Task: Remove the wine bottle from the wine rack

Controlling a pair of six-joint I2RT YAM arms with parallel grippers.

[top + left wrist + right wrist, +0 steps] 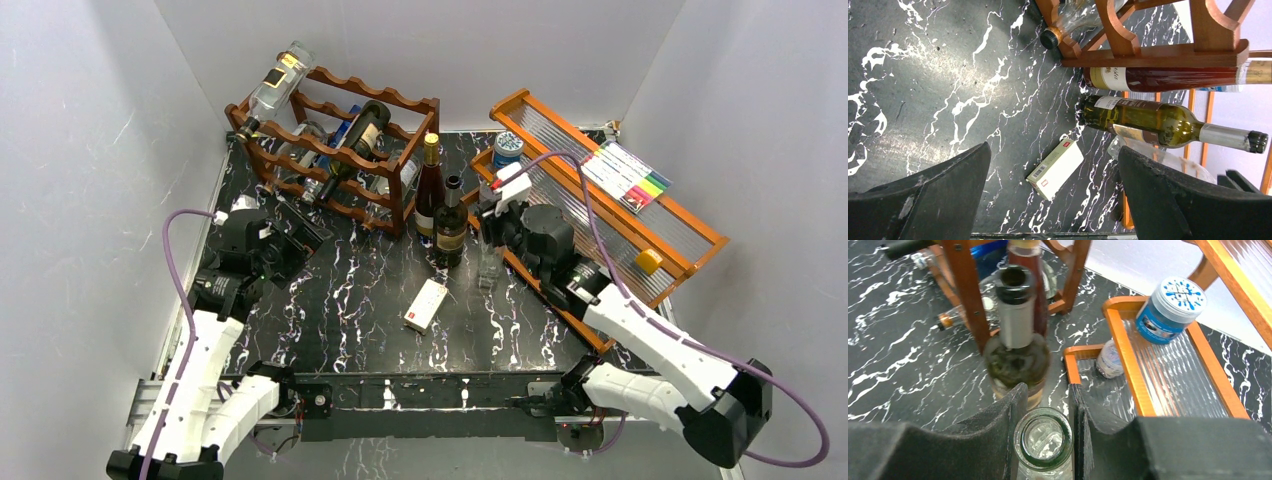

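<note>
right gripper (1046,402) clasping clear bottle (1043,440), upright

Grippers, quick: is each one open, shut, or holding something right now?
Left gripper: open, holding nothing.
Right gripper: shut on the neck of a clear bottle.
</note>
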